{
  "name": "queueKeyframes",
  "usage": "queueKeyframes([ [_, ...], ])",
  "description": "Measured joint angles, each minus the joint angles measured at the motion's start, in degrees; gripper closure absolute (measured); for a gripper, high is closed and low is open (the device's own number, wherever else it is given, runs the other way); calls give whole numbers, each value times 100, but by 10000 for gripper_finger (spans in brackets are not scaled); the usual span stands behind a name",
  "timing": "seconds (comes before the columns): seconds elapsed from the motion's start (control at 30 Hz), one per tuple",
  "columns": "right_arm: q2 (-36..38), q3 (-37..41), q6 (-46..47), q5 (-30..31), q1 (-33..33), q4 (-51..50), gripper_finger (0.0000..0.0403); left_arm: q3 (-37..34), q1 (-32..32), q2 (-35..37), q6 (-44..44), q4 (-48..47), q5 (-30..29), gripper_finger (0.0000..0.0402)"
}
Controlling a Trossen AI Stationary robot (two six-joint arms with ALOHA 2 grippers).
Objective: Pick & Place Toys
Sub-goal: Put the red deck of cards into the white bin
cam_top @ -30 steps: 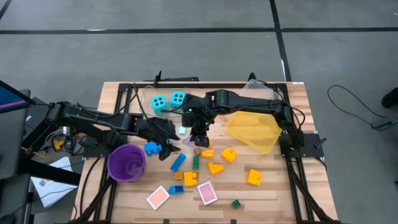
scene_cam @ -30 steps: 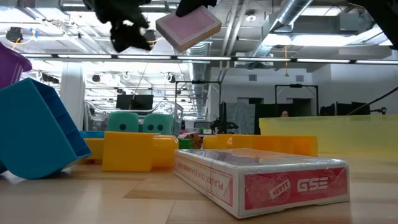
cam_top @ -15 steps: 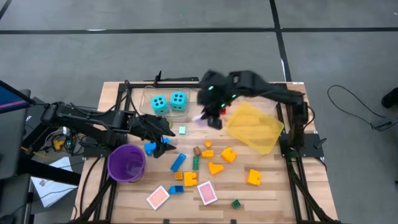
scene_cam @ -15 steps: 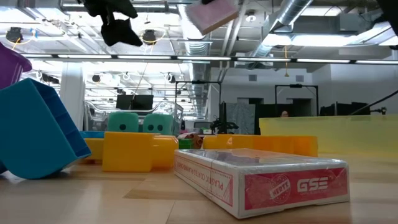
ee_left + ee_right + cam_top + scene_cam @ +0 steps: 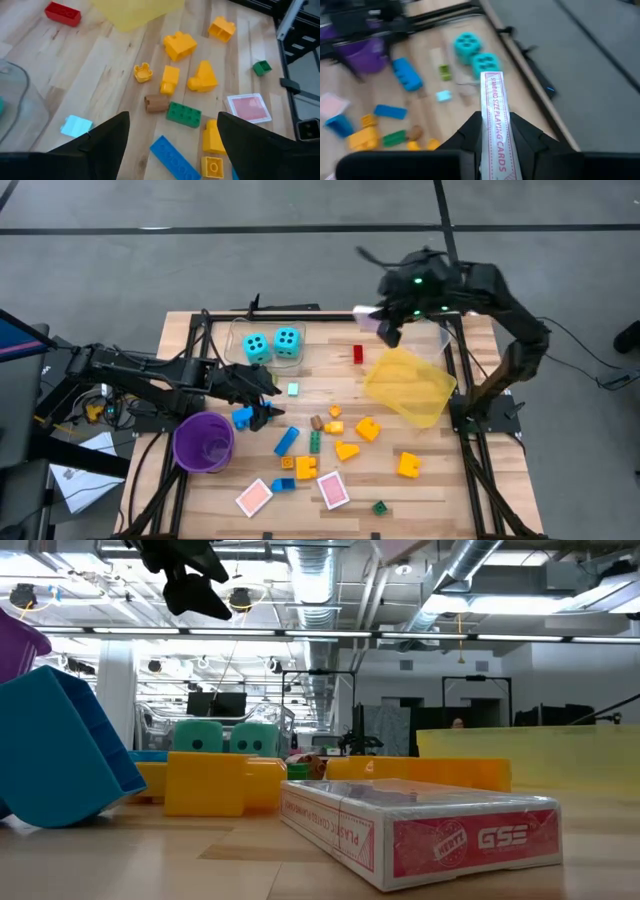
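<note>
My right gripper (image 5: 384, 330) is shut on a pink pack of playing cards (image 5: 366, 318), high above the table's far edge beside the yellow bin (image 5: 408, 385). My left gripper (image 5: 268, 396) is open and empty over the table's left middle, just past a blue brick (image 5: 243, 418); its fingers stand wide apart in the left wrist view (image 5: 172, 145). Two cyan dice (image 5: 272, 343) rest in a clear plastic tray at the far left. Yellow, orange, green and blue bricks (image 5: 340, 435) lie scattered in the middle. Two pink card packs (image 5: 332, 489) lie flat near the front edge. My right gripper pinches the card pack between its two fingers, one on each broad face (image 5: 492, 131). The printed narrow edge (image 5: 494, 100) faces the wrist camera, and the pack sticks out past the fingertips. The pack is lifted clear of the table.
A purple cup (image 5: 204, 442) stands at the left, close under my left arm. A red brick (image 5: 358, 353) lies near the bin's far corner. A small green brick (image 5: 380, 506) lies at the front edge. In the low view a card pack (image 5: 420, 830) fills the foreground.
My right gripper has risen from the table's middle and swung toward the far right, carrying the pink card pack up beside the yellow bin. The pack has nearly left the top of the low view. My left gripper has drawn back slightly toward the left.
</note>
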State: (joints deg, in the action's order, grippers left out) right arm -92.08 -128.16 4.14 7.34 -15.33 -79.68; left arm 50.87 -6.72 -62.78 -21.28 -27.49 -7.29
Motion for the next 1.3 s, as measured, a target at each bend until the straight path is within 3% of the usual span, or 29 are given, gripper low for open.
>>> queueKeyframes([
  [0.27,539,107,1414,1815,-7,-431,343,0,0,0,-9,4,-596,105],
  [0.37,761,607,2556,2634,35,-634,343,0,0,0,2,4,-862,105],
  [0.5,1144,1827,4148,3516,107,-706,343,0,3,-2,1,4,-1061,105],
  [0.7,1798,4104,6603,4174,251,-282,343,0,95,-4,-81,2,-1100,105],
  [0.87,2121,5468,7948,4739,274,90,343,0,264,-4,-159,7,-1125,105],
  [1.07,2020,6476,9067,4863,90,188,343,0,415,-4,-168,147,-1059,105],
  [1.3,1497,7014,9772,5147,-270,638,343,0,506,-4,-433,500,-900,105],
])
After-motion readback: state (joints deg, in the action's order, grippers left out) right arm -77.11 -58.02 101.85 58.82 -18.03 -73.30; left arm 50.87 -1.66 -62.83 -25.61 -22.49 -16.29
